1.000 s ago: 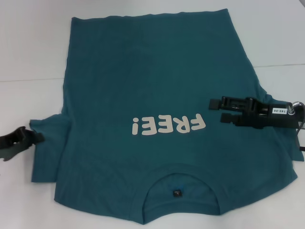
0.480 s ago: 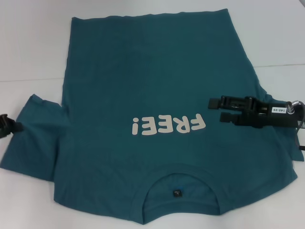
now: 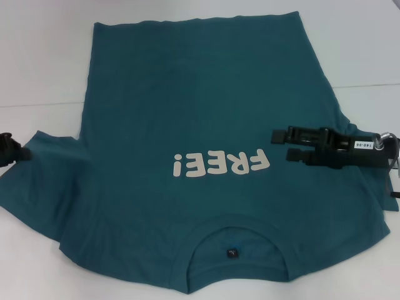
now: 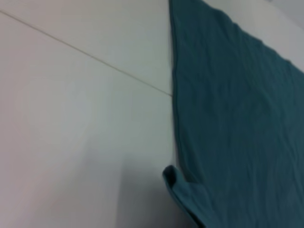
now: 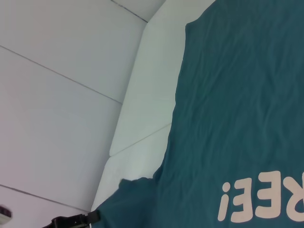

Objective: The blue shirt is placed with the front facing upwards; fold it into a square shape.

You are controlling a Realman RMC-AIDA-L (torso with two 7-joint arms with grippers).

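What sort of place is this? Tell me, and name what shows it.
Probably a lab or test bench for robot cloth handling, not a home: a bare white table with panel seams, only the blue shirt on it, and the left gripper and right gripper working its sides.

Lab-like: plain white panelled table (image 3: 37,56)

Shirt (image 3: 206,125) flat on table (image 3: 37,62), collar at 6 o'clock.
Left gripper (image 3: 9,150) at the sleeve tip, 9 o'clock; right gripper (image 3: 281,144) over the shirt, 3 o'clock.
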